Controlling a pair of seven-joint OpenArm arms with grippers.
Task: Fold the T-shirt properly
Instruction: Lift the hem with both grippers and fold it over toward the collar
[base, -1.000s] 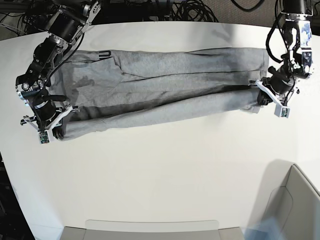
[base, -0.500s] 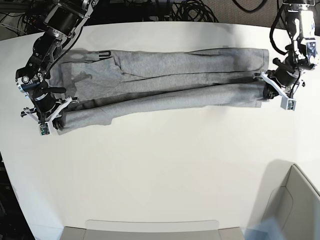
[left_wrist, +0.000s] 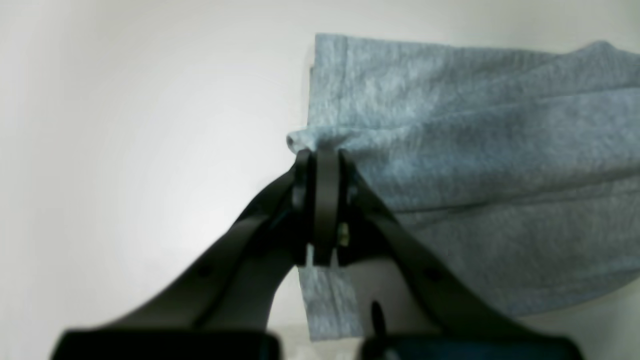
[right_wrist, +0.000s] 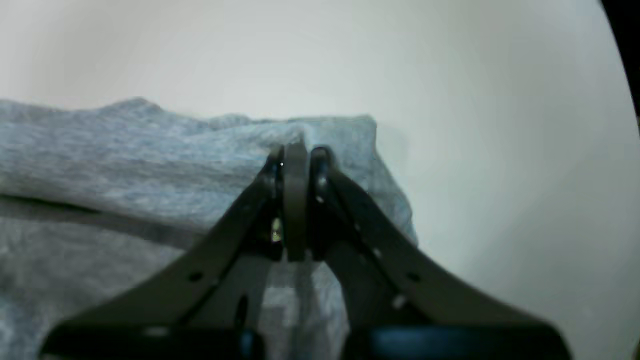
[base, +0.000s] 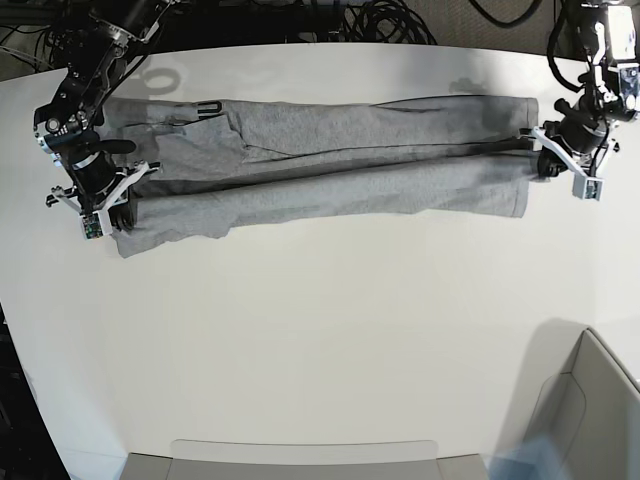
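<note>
Heather-grey cotton T-shirt (base: 330, 170) stretched lengthwise across the far part of the white tabletop (base: 330, 340). Left tool (base: 545, 160) and right tool (base: 112, 205) are each clamped on an end of the near flap. Uneven travel could skew the fold; a slipping pinch could drop it.

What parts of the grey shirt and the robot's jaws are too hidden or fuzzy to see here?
- Heather-grey cotton T-shirt, base view: its folded-under side is hidden.
- Left wrist view: the black left gripper covers the pinched cloth edge; the picture is blurred.
- Right wrist view: the black right gripper hides its grip point the same way.
- White table: cut off by the frame edges.
</note>
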